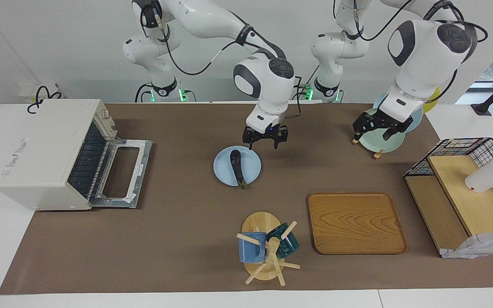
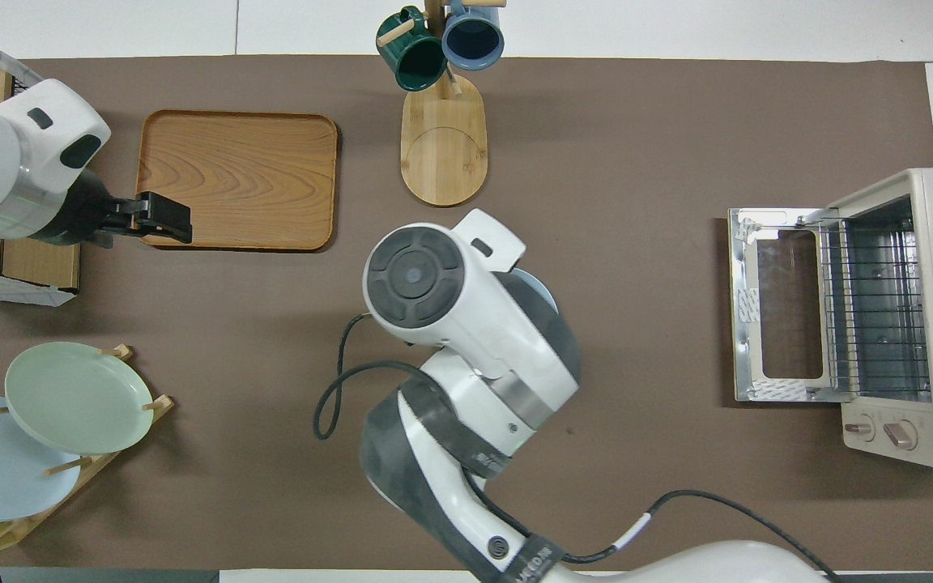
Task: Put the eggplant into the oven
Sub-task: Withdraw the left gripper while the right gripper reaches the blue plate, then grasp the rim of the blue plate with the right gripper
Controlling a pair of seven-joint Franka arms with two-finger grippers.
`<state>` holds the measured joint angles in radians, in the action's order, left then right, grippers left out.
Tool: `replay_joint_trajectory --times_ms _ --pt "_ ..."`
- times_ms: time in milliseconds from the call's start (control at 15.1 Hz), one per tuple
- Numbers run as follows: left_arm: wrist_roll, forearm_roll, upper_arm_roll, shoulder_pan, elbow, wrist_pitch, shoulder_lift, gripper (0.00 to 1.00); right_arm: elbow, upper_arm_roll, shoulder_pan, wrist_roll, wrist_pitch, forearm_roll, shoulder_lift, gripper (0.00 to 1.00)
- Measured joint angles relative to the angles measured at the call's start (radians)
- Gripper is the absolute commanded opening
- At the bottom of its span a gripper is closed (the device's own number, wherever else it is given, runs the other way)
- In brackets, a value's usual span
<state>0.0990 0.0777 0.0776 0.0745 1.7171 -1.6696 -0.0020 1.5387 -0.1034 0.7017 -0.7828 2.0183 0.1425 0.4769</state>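
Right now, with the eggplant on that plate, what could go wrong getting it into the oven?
The eggplant is slim and glossy, so it may slip from the open right gripper over the plate. Its stem overhangs the rim, so a poor pinch could tip it off. The oven door lies open flat; a low carry might clip it.

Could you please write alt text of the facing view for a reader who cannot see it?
A slim dark purple eggplant lies on a round light blue plate, with the right claw open above the plate's edge. The boxy cream-white toaster oven stands with its door folded down. The left claw, open, hangs over the plate rack.
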Motion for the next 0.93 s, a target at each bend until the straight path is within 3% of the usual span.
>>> replay_joint_trajectory --times_ms 66,265,398,663,928 --pt "0.000 0.000 0.002 0.000 0.018 0.014 -0.025 1.00 0.003 0.000 0.010 -0.006 0.035 0.006 0.018 0.88" --pt "0.001 -0.004 0.007 0.000 0.053 0.018 -0.063 1.00 0.029 0.009 0.002 -0.004 0.067 0.042 0.033 0.80" --pt "0.001 -0.044 0.009 0.001 0.048 0.027 -0.062 1.00 0.052 0.010 -0.006 0.000 0.068 0.045 0.030 0.69" --pt "0.001 -0.067 0.010 0.002 -0.035 0.159 -0.051 1.00 0.130 0.010 -0.004 0.000 0.107 0.045 0.010 0.55" --pt "0.001 -0.047 0.013 0.005 -0.061 0.167 -0.039 1.00 0.199 0.010 -0.005 0.000 0.143 0.046 -0.011 0.44"
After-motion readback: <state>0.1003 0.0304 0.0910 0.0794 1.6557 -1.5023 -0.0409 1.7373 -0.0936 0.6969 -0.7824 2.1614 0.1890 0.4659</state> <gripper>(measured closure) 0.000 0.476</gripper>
